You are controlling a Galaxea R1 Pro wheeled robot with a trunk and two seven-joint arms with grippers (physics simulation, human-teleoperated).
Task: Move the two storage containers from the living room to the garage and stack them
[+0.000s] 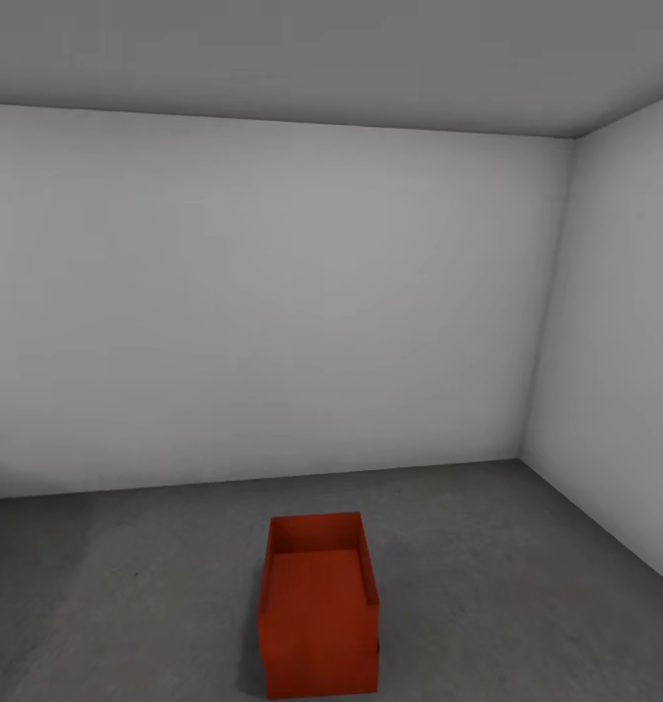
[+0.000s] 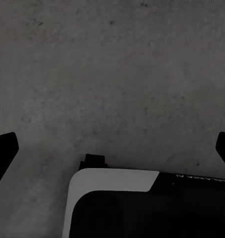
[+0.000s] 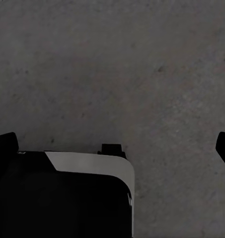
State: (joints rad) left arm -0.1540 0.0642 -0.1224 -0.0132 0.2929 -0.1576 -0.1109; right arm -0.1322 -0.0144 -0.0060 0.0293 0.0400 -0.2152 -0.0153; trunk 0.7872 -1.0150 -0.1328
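Note:
One red-orange open-top storage container (image 1: 319,609) stands on the dark grey concrete floor (image 1: 526,585) of the garage, low in the middle of the head view, close in front of me. Nothing shows inside it. In the left wrist view my left gripper (image 2: 114,148) hangs open over bare floor (image 2: 117,69), its dark fingertips (image 2: 5,151) far apart at the picture's edges. My right gripper (image 3: 114,146) is likewise open and empty above the floor (image 3: 117,64), and its fingertips (image 3: 5,146) are spread wide.
Plain white walls (image 1: 273,292) close the room ahead and on the right, meeting in a corner (image 1: 546,312) under a grey ceiling. Grey floor spreads on both sides of the container. Part of my white and black base (image 2: 112,181) (image 3: 92,166) lies under each wrist.

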